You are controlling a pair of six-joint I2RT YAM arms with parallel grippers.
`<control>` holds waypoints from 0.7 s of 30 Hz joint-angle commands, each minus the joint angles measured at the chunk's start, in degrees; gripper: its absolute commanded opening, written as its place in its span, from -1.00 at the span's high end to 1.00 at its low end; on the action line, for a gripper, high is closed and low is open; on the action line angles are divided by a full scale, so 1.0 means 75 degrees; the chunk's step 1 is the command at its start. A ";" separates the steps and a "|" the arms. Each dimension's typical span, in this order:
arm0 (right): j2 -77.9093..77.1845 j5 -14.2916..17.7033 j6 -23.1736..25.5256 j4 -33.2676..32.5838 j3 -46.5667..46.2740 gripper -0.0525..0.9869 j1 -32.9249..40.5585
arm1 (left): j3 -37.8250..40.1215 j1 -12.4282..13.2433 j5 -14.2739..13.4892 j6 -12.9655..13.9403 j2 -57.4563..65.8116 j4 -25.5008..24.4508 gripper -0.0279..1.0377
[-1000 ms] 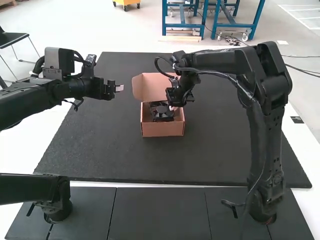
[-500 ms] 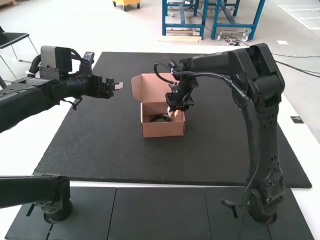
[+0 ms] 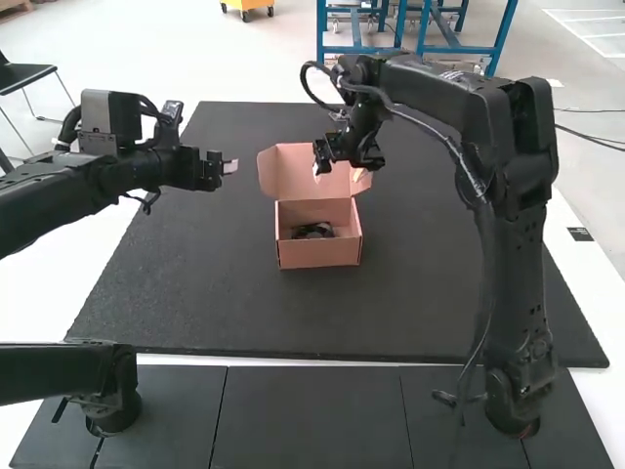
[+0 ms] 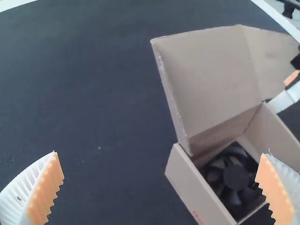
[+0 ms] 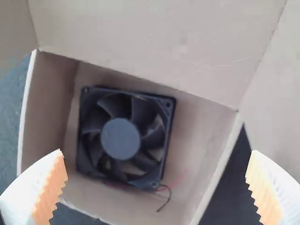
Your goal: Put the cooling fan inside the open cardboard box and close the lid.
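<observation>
Your cooling fan (image 5: 123,138) lies flat on the floor of the cardboard box (image 3: 317,250) at the centre of the high view, and the lid (image 3: 291,171) stands upright behind it. Both the right gripper (image 3: 342,158) and the left gripper (image 3: 223,167) have their fingers spread wide and hold nothing. If you push the lid down from one side only, the light box may slide on the black mat (image 3: 195,274), or a side flap may catch outside the wall instead of tucking in. The fan's thin wire near the front wall could also get pinched. Since a second ago, your right gripper has let go of the fan and risen from inside the box to beside the lid's upper right. The left gripper has hardly shifted.
</observation>
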 commanded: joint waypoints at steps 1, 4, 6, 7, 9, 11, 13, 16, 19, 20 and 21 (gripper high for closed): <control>-0.0735 0.0105 -0.0483 -0.0178 0.0157 -0.77 -0.0281 | 0.0507 0.0020 -0.0560 -0.0060 0.0331 0.0009 -0.87; -0.1169 0.0140 -0.1034 -0.0201 -0.0229 -0.82 -0.0469 | 0.0718 0.0020 -0.0794 -0.0060 0.0695 -0.0050 -0.87; -0.1438 0.0163 -0.1187 -0.0002 -0.0593 -0.82 -0.0633 | 0.0882 0.0020 -0.0900 -0.0060 0.0917 -0.0061 -0.87; -0.1567 0.0163 -0.1269 0.0080 -0.0757 -0.82 -0.0703 | 0.0964 0.0009 -0.0970 -0.0048 0.1046 -0.0061 -0.87; -0.1825 0.0163 -0.1433 0.0385 -0.1237 -0.82 -0.0844 | 0.1105 -0.0003 -0.1064 -0.0025 0.1280 -0.0061 -0.87; -0.2153 0.0152 -0.1667 0.0806 -0.1800 -0.82 -0.0984 | 0.1269 -0.0015 -0.1076 -0.0013 0.1491 -0.0061 -0.87; -0.2505 0.0105 -0.1995 0.1181 -0.2327 -0.82 -0.1031 | 0.1433 -0.0026 -0.1123 -0.0013 0.1667 -0.0073 -0.87; -0.2821 0.0023 -0.1995 0.1803 -0.3018 -0.82 -0.1113 | 0.1656 -0.0026 -0.1134 -0.0001 0.1984 -0.0143 -0.87; -0.2868 -0.0235 -0.2019 0.2107 -0.3393 -0.82 -0.1125 | 0.1914 -0.0026 -0.1181 -0.0001 0.2288 -0.0261 -0.87; -0.2880 -0.0340 -0.2019 0.2260 -0.3487 -0.82 -0.1148 | 0.1984 -0.0015 -0.1193 0.0010 0.2394 -0.0307 -0.87; -0.2880 -0.0387 -0.2019 0.2424 -0.3557 -0.81 -0.1160 | 0.2054 -0.0015 -0.1193 0.0034 0.2487 -0.0354 -0.87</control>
